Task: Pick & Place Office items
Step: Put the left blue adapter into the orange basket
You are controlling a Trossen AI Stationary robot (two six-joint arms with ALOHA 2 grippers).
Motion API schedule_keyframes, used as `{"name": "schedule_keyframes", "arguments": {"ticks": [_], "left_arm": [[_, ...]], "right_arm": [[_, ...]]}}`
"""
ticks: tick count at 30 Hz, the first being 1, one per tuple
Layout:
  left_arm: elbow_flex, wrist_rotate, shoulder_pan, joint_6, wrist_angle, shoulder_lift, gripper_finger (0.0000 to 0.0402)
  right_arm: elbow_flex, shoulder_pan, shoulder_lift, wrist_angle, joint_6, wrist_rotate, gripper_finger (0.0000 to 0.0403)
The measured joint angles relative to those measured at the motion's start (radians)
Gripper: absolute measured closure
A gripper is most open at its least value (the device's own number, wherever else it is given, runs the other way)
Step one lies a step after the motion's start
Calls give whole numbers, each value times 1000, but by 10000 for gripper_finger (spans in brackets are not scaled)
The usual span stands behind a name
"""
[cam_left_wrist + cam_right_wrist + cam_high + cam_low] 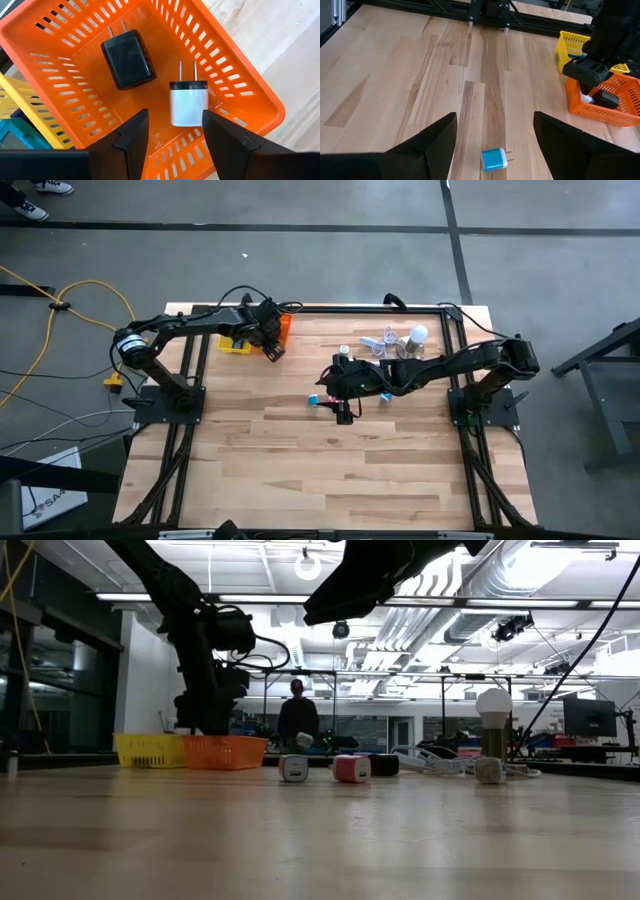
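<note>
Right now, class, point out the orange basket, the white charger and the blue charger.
orange basket (60, 60): left wrist view, slotted side wall.
white charger (188, 107): left wrist view, body centre.
blue charger (493, 159): right wrist view, top face.

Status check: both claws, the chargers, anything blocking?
Left claw open over orange basket, white charger and black charger inside. Right claw open above blue charger. Nothing blocking.
</note>
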Motion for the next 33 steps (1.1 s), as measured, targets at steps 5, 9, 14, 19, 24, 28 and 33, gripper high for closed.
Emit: {"name": "schedule_keyframes", "arguments": {"ticks": [5, 9, 14, 19, 24, 28, 33], "left_arm": [[0, 0, 0, -1, 0, 0, 225], [0, 0, 1, 9, 15, -4, 225], [0, 2, 4, 53, 33, -60, 225], [0, 2, -1, 90, 29, -149, 225], [0, -1, -31, 136, 22, -211, 225], [0, 0, -73, 164, 21, -234, 225], [0, 0, -130, 182, 20, -244, 225]], "right_arm": [[0, 0, 0, 0, 0, 0, 152], [0, 0, 0, 0, 0, 0, 152], [0, 0, 0, 0, 0, 0, 152], [0, 0, 0, 0, 0, 0, 152], [0, 0, 0, 0, 0, 0, 152], [0, 0, 0, 0, 0, 0, 152], [0, 0, 0, 0, 0, 0, 152]]}}
